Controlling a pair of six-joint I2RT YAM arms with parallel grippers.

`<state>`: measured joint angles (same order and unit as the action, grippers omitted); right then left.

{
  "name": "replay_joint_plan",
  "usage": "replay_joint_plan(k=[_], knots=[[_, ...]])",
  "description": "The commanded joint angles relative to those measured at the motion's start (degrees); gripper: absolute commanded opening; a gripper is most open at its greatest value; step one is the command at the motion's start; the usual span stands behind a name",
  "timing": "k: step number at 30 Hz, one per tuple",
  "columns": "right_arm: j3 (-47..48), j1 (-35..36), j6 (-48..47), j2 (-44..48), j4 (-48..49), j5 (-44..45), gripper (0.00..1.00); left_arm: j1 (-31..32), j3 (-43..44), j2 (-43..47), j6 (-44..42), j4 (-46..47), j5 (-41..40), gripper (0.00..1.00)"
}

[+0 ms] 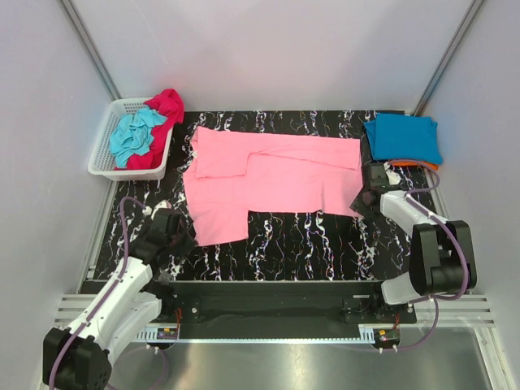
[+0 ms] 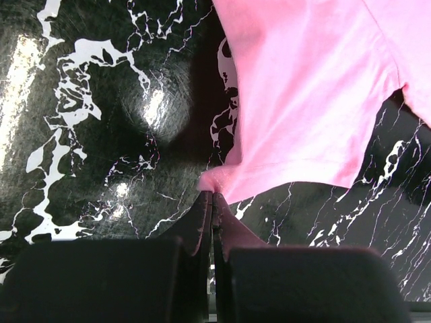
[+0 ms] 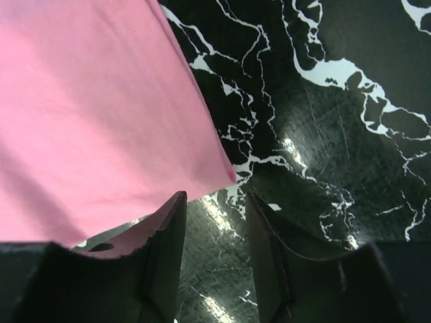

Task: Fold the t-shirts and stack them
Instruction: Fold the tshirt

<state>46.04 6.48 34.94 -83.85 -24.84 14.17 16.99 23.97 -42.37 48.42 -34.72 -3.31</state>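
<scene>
Pink tee (image 1: 268, 175) lay spread on table (image 1: 309, 236). Left gripper (image 2: 212, 200) jaws closed, pinching its near corner. Right gripper (image 3: 214, 225) jaws parted, empty, just beside hem corner (not yet gripping). Fold apparently starting; next move needs right grasp, then paired lift.
</scene>
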Motion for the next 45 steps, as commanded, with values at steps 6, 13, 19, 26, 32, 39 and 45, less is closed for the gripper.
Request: replay_joint_plan(k=[6,13,19,26,32,39,45], knots=[[0.4,-1.8,-0.5,-2.5,4.1,-5.3,0.49,0.8,2.8,0.5,0.5,-1.5,-1.9,0.00],[0.2,-2.3,1.7,-4.4,4.1,-4.2,0.47,1.1,3.9,0.9,0.9,-2.3,-2.0,0.00],[1.6,-2.4,3.0,-7.2,3.2,-1.9,0.44,1.4,4.9,1.3,0.8,-3.3,-2.3,0.00],[3.5,-2.5,3.7,-9.9,0.7,-0.8,0.00,1.6,6.4,2.5,1.3,-5.4,-3.8,0.00],[3.8,-2.5,3.6,-5.9,-2.0,1.4,0.00,1.6,8.2,6.3,3.9,-9.4,-7.2,0.00],[5.9,-2.6,4.1,-3.2,-6.2,4.2,0.00,1.6,12.0,10.9,6.1,-15.8,-11.5,0.00],[6.3,-2.5,4.5,-0.4,-8.3,5.5,0.00,1.6,13.4,13.5,7.9,-19.8,-12.9,0.00]])
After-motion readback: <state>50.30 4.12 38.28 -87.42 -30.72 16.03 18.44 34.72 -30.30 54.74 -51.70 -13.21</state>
